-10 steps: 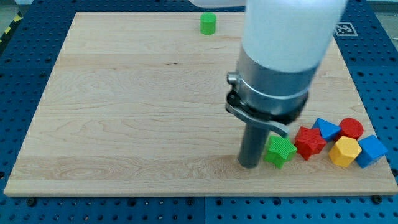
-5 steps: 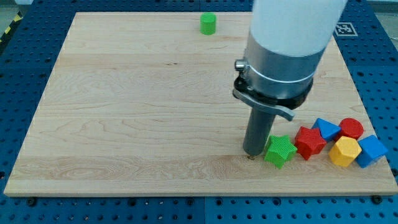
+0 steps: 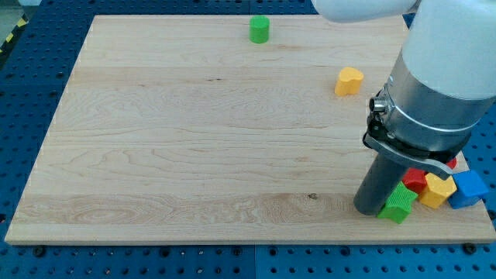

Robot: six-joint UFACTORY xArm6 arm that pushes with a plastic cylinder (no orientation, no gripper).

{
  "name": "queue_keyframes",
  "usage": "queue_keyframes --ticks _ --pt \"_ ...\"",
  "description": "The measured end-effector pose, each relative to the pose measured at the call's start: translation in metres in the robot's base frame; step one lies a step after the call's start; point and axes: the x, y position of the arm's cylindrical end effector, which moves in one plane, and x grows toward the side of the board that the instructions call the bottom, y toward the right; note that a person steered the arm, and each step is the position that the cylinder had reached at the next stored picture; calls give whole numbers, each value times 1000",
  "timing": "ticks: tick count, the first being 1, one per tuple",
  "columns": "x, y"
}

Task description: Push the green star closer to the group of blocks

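The green star (image 3: 397,204) lies near the view's bottom right corner of the wooden counter (image 3: 170,155), close to the bottom edge. Its upper right side touches a red block (image 3: 415,180), whose shape is partly hidden by the arm. Just to the right of the red block sits a yellow block (image 3: 439,189) with faceted sides, and beside that a blue cube (image 3: 470,188) at the counter's right edge. These four blocks form one tight cluster.

The rod (image 3: 378,184) stands upright directly at the star's left side, in contact with it or nearly so; my tip (image 3: 369,211) meets the counter just left of the star. The wide grey and white arm body (image 3: 434,85) above covers part of the cluster. The arm carries no jaws, so no open or closed state applies.

Well apart from the cluster, a yellow heart-shaped block (image 3: 349,80) lies toward the view's upper right, and a green cylinder (image 3: 259,29) stands near the top edge.
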Motion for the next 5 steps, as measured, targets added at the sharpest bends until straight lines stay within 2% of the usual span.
queue_keyframes --ticks 5 --pt "12 15"
